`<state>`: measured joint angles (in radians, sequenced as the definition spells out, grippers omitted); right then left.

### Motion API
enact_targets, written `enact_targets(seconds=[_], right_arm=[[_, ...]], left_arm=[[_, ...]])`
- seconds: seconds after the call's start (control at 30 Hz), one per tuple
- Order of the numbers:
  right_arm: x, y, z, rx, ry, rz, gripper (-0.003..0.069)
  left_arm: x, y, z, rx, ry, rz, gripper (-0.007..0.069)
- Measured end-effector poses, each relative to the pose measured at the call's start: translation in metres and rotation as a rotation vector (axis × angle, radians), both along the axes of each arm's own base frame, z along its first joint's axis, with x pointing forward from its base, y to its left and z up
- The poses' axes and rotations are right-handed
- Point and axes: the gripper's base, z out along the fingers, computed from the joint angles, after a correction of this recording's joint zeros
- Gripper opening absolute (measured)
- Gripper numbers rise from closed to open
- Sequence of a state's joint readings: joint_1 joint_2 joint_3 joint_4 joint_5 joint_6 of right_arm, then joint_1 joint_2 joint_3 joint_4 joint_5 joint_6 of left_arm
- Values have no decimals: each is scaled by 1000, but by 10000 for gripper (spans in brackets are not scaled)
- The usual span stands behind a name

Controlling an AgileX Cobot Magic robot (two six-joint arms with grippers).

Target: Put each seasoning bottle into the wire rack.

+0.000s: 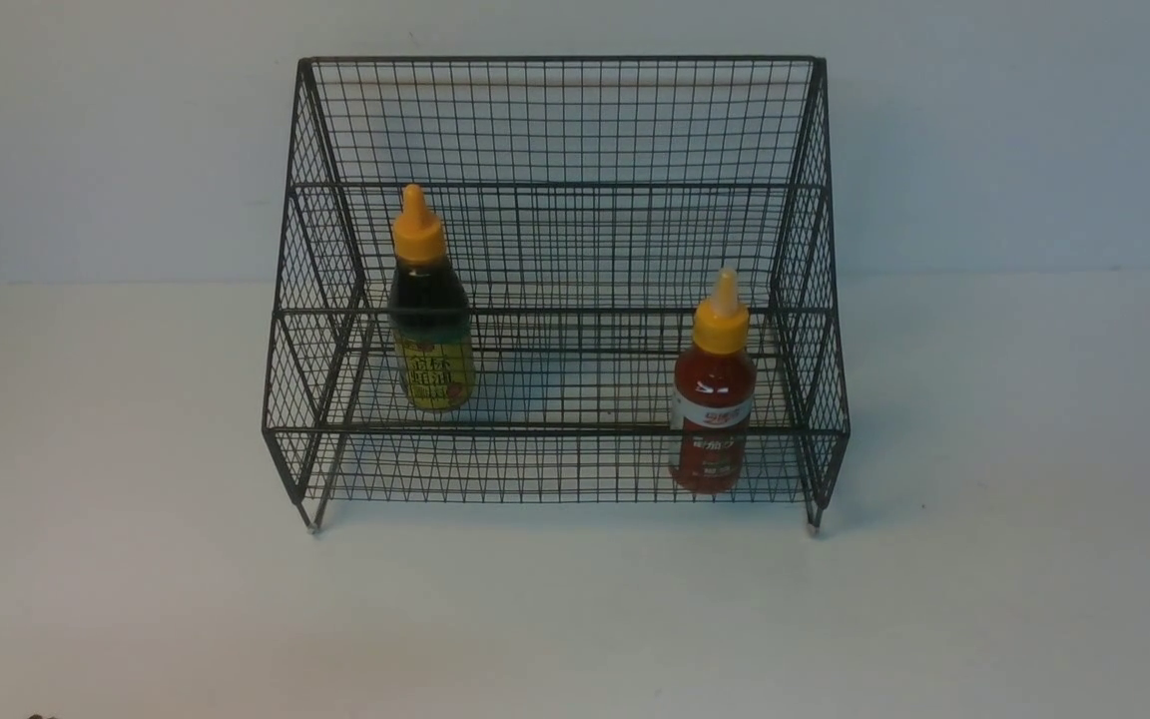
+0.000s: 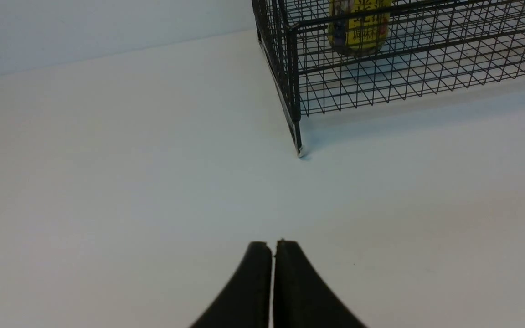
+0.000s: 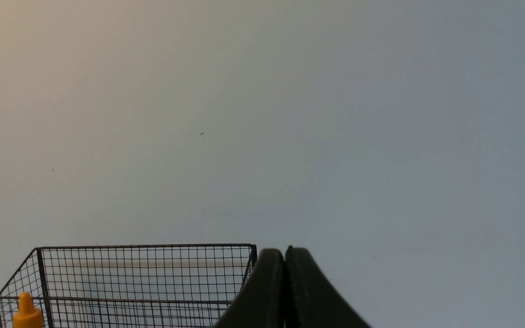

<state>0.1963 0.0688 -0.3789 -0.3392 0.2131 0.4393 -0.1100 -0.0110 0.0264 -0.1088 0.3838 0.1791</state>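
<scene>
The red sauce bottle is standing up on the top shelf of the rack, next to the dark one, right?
Not quite. The red sauce bottle stands upright on the bottom shelf of the wire rack, at the robot's right. The dark bottle is a shelf higher, at the left. The front view shows it.

The wire rack point(image 1: 555, 290) stands mid-counter point(image 1: 136, 599), open at front and top; its mesh back and sloped sides block entry from behind or sideways. Inside, the dark bottle point(image 1: 430, 310) occupies the upper tier's left, the red bottle point(image 1: 714, 389) the lower tier's right; between them both tiers lie open.
</scene>
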Motion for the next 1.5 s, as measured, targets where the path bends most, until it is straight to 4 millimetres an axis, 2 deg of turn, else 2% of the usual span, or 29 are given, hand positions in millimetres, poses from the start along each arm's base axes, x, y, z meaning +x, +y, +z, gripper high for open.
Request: enact_targets(seconds=[0.9, 1.1, 1.3, 1.33, 1.4, 1.47, 1.5], right_arm=[[0, 3, -1, -57, 4, 13, -15], [2, 3, -8, -64, 69, 18, -15], [12, -1, -44, -87, 209, -131, -15], [19, -5, -69, -86, 289, -196, -15], [22, -6, -89, -88, 345, -226, -15], [25, -8, -125, -105, 435, -245, -15], [25, -8, -132, -115, 454, -245, -15]], left_arm=[[0, 0, 0, 0, 0, 0, -4], [0, 0, 0, 0, 0, 0, -4], [0, 0, 0, 0, 0, 0, -4], [0, 0, 0, 0, 0, 0, -4], [0, 0, 0, 0, 0, 0, -4], [0, 0, 0, 0, 0, 0, -4], [0, 0, 0, 0, 0, 0, -4]])
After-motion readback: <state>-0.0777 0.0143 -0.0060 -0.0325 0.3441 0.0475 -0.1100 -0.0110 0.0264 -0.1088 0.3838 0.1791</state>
